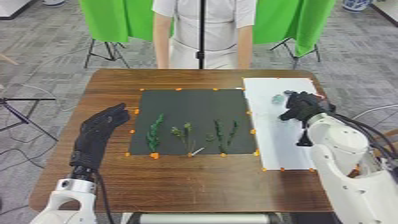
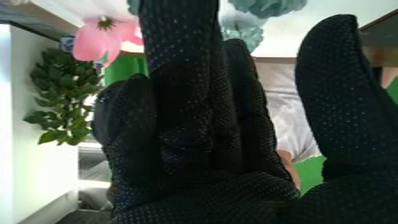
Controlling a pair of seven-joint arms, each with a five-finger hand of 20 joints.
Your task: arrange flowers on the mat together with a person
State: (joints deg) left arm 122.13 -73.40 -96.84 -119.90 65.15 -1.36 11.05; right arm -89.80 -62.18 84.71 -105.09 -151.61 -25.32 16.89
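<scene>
Now, left of the dark mat (image 1: 187, 106), the left hand (image 1: 99, 125) is straight-fingered and empty; right of the mat, the right hand (image 1: 307, 106) – fingers extended, thumb apart, holding nothing – is nearer the teal flowers (image 1: 278, 99), just beyond it toward the mat, where its reach should go.

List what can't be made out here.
- Head view: anything under the right robot hand over the white mat; the hand hides it.
- Right wrist view: full shape of the blue-green flowers; the top edge cuts them off.
- Head view: the pale sliver on the dark mat; too small to identify.
</scene>
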